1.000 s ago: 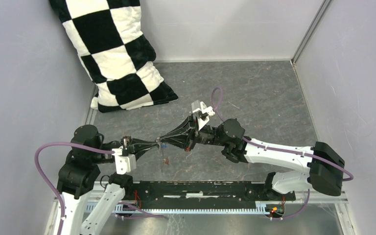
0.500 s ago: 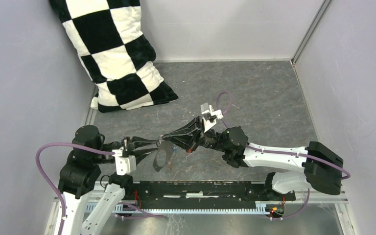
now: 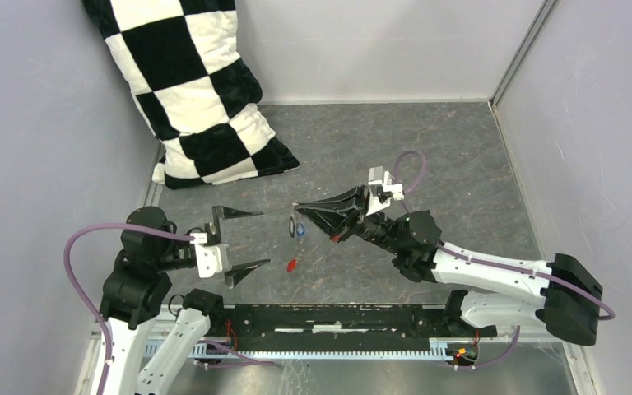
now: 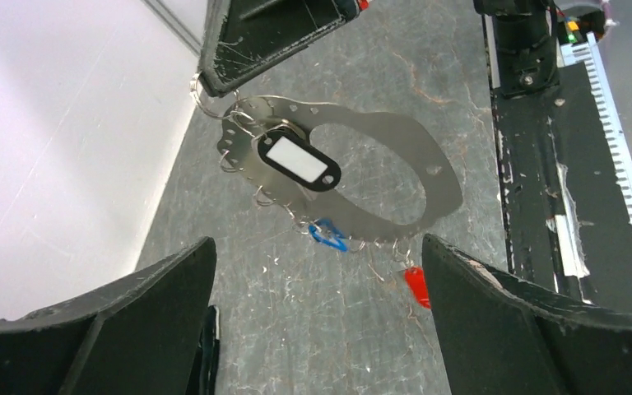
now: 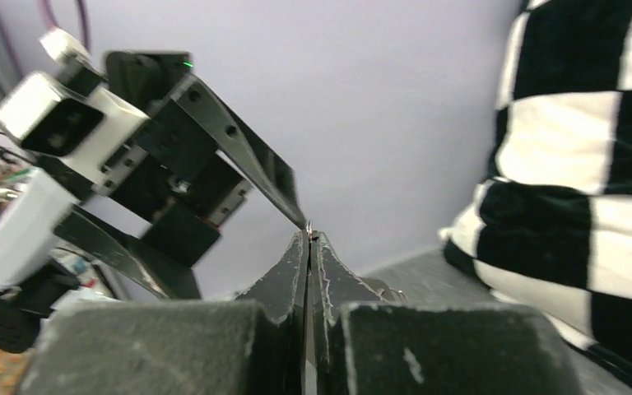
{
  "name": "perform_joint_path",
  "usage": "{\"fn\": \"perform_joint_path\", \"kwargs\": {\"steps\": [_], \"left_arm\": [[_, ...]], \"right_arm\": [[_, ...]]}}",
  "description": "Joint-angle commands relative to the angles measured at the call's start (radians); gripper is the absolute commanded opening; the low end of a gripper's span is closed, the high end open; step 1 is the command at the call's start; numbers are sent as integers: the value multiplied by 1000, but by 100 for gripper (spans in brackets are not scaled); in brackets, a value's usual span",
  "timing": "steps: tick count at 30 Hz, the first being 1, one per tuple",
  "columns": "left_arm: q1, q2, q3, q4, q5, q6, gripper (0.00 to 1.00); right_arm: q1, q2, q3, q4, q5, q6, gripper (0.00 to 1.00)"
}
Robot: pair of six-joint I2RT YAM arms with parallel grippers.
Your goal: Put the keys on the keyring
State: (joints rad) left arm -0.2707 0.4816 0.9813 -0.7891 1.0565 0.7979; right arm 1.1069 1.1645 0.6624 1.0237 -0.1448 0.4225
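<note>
The keyring (image 4: 440,177), a flat grey metal oval rimmed with small wire loops, hangs from my right gripper (image 3: 296,207), which is shut on its upper edge (image 5: 308,224). A dark tag with a white label (image 4: 296,160) and a blue key (image 4: 327,234) sit on the keyring (image 3: 296,226). A red key (image 4: 415,285) shows just past its lower rim, also in the top view (image 3: 291,265). It hangs from the keyring. My left gripper (image 3: 263,239) stands wide open left of the ring, apart from it, holding nothing (image 4: 317,329).
A black and white checkered pillow (image 3: 193,90) leans in the far left corner. Grey walls close in on three sides. The black base rail (image 3: 337,317) runs along the near edge, beside the left gripper's right finger (image 4: 527,329).
My left gripper has opened wide and let go of the keyring. The right arm has carried the keyring to the right and slightly farther away.
</note>
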Motion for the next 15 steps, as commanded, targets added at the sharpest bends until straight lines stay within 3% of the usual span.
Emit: {"fn": "perform_joint_path", "kwargs": {"steps": [1, 9, 15], "left_arm": [[-1, 17, -28, 157, -90, -242, 100], [-1, 128, -48, 209, -222, -474, 100], [1, 267, -16, 258, -492, -589, 100]], "right_arm": [[-64, -76, -17, -180, 25, -138, 3], [-241, -211, -146, -403, 4, -220, 6], [-271, -50, -157, -333, -163, -173, 8]]}}
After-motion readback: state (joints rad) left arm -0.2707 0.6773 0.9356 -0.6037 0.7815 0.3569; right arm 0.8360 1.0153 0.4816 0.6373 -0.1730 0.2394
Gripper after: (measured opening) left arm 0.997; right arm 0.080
